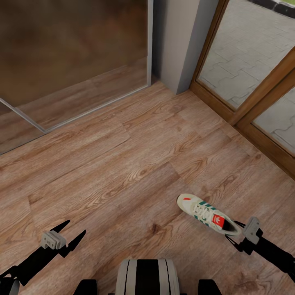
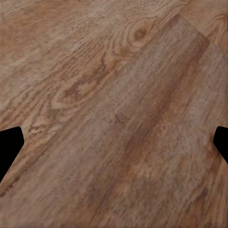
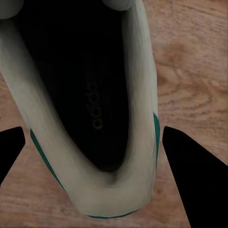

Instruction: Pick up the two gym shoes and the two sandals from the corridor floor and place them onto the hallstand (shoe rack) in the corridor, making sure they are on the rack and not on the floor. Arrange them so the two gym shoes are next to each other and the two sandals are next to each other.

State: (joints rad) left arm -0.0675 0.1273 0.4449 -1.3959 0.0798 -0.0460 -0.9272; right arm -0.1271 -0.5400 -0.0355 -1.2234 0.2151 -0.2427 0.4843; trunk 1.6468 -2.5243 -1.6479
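1. Right gripper [image 1: 234,232] of mine hangs at the heel of a gym shoe [image 1: 207,214], jaws spread wide and holding nothing. On the wrist view its fingers [image 3: 190,180] stand either side of the heel collar, floor [image 3: 190,61] showing past them.
2. That shoe lies on the floor [image 1: 123,164] near my right side, toe pointing away and to the left. I see no rack and no other shoe from here.
3. To grip well, I should lower until the fingertips pass the collar rim, keeping the heel centred between them.
4. I judge one finger inside the opening and one outside would pinch the wall more firmly than squeezing the whole heel, though depth is hard to read here.
5. Close slowly, then lift straight up so the toe does not drag.
6. Left gripper [image 1: 70,233] is spread too, empty, over bare planks [image 2: 114,114]; I leave it there.
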